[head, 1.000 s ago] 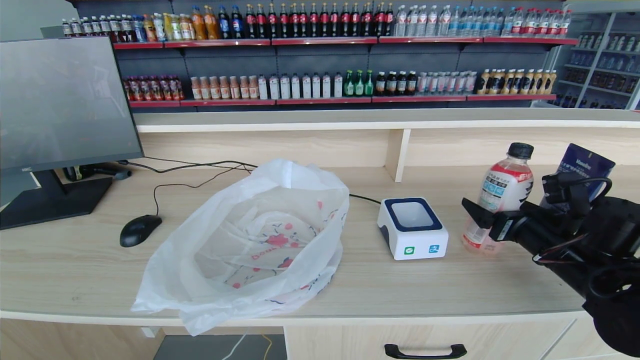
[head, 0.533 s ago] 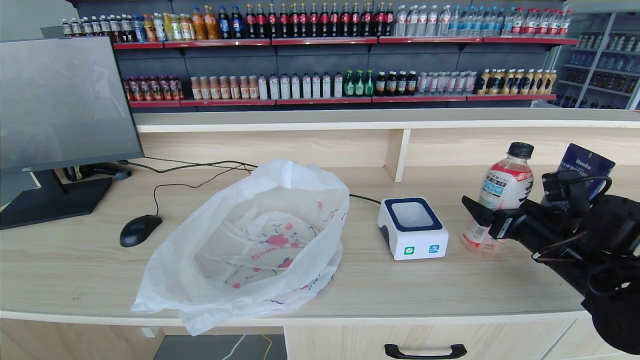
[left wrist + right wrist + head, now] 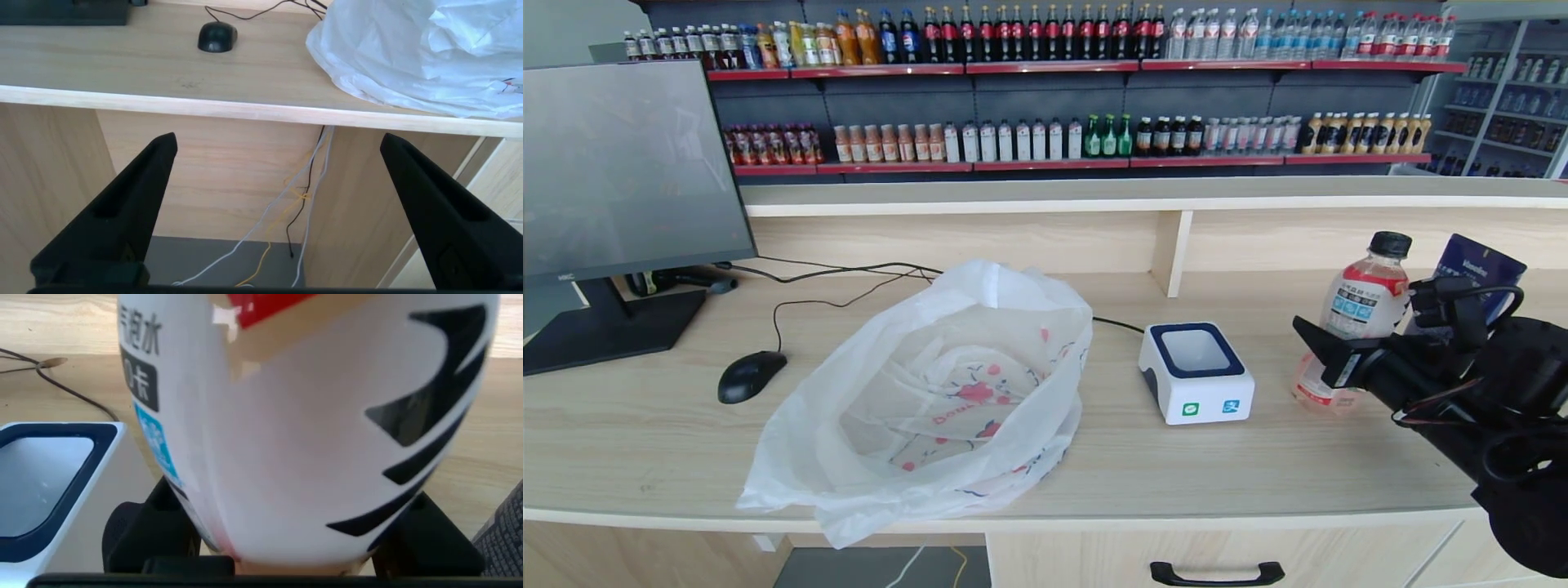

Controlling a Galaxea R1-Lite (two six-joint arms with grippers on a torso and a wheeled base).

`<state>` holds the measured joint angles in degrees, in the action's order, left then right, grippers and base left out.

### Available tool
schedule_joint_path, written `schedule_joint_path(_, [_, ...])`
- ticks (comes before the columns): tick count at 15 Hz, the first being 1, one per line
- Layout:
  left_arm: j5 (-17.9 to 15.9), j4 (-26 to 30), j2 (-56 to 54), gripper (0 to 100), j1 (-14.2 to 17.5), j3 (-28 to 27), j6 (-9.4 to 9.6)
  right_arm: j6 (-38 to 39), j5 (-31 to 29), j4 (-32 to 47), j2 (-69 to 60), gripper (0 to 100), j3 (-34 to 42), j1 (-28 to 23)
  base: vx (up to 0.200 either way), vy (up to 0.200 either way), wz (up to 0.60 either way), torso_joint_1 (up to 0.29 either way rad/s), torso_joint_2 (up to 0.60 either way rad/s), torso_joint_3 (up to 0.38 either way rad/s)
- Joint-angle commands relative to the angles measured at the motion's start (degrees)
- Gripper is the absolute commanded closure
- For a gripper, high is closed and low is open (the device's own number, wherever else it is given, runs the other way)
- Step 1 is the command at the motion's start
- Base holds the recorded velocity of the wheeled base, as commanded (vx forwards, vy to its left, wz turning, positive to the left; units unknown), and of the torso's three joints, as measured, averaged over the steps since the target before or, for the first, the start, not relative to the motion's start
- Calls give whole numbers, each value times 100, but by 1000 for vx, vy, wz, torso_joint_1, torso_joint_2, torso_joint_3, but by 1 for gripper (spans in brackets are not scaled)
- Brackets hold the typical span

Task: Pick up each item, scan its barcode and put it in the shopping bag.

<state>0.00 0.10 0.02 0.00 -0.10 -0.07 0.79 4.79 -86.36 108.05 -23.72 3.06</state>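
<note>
A clear bottle (image 3: 1357, 310) with pink drink, a white and red label and a black cap leans to the right on the counter's right side. My right gripper (image 3: 1330, 353) is shut on the bottle's lower half; in the right wrist view the bottle (image 3: 327, 416) sits close up between the fingers. The white barcode scanner (image 3: 1195, 371) with a blue-rimmed window stands left of the bottle, its corner (image 3: 41, 474) in the right wrist view. An open white shopping bag (image 3: 931, 392) lies at mid-counter. My left gripper (image 3: 278, 212) hangs open below the counter's front edge, holding nothing.
A dark blue packet (image 3: 1480, 269) stands behind the right arm. A monitor (image 3: 621, 163) and black mouse (image 3: 750, 374) with cables sit at the left. A raised wooden shelf (image 3: 1176, 237) backs the counter. A drawer handle (image 3: 1217, 573) is below the front edge.
The right gripper and the bottle have shifted a little to the right, and the bottle still leans right. The bag and scanner have not moved.
</note>
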Motion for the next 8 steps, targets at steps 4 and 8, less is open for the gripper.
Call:
schedule_joint_path(4, [0, -1, -2, 0, 0, 1, -1, -53, -4, -13, -143, 100, 8, 2, 0, 0, 0, 0, 0, 0])
schedule_joint_path(8, [0, -1, -2, 0, 0, 1, -1, -167, -40, -4, -293, 100, 70, 2, 0, 0, 0, 0, 0, 0])
